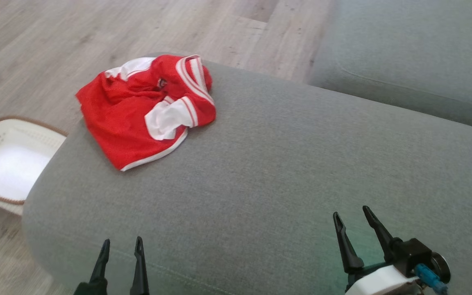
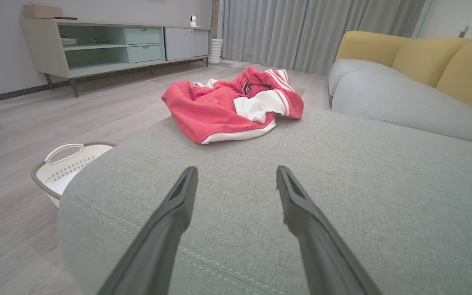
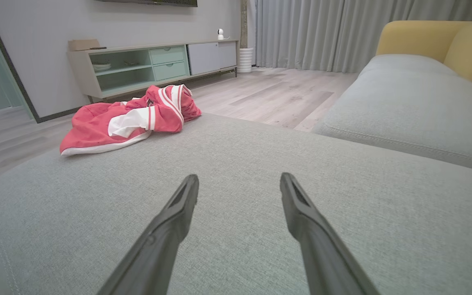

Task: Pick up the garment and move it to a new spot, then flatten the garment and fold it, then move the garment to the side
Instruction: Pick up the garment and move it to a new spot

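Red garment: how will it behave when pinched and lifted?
Probably floppy: the red garment lies crumpled in soft folds on the grey cushion, so it should hang and unfurl. Likely light, since the fabric looks thin. A push would probably bunch it, not slide it.

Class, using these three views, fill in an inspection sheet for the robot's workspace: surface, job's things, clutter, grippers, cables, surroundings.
Surface: grey fabric cushion, smooth, with a seam near the front edge.
Job's things: red and white garment, crumpled at the cushion's far left corner.
Clutter: nothing seen.
Grippers: left gripper and right gripper both open, empty, over the near edge, apart from the garment.
Cables: blue plug at the right gripper's base; nothing loose seen.
Surroundings: white basket on the wooden floor left of the cushion; grey sofa to the right; sideboard and curtains beyond.
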